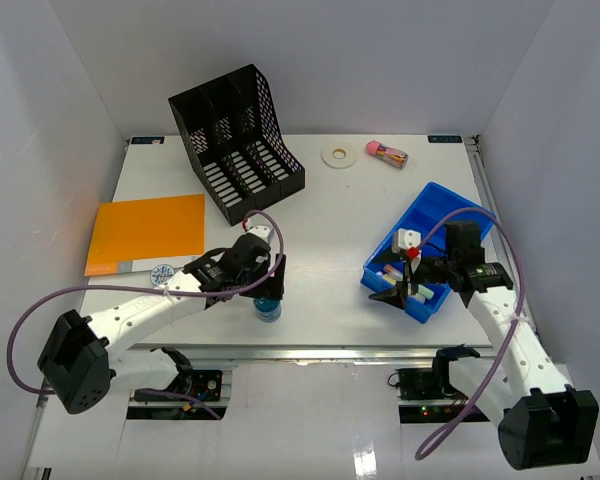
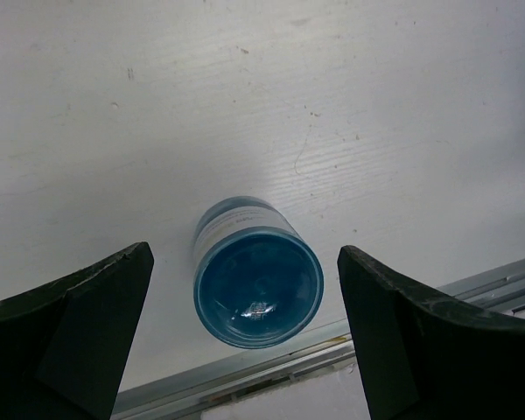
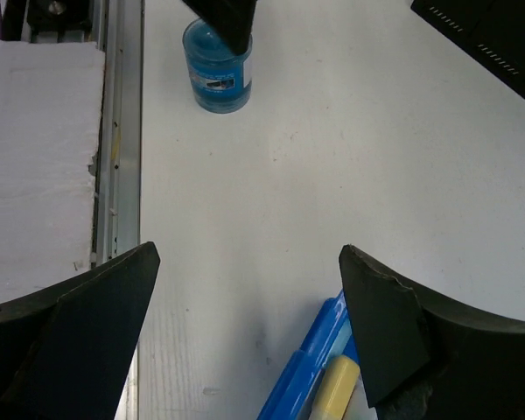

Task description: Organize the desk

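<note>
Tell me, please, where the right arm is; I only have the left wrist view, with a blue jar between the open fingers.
Observer: The right gripper hangs open and empty over the near-left corner of a blue bin on the right side of the desk, well apart from your blue jar.
Operator: Thank you. Is there anything in that bin?
Observer: Yes, several small items lie in it, one of them pale yellow; I cannot identify them.
Operator: And what lies on my left?
Observer: An orange folder lies flat near the desk's left edge, beside the left arm.
</note>
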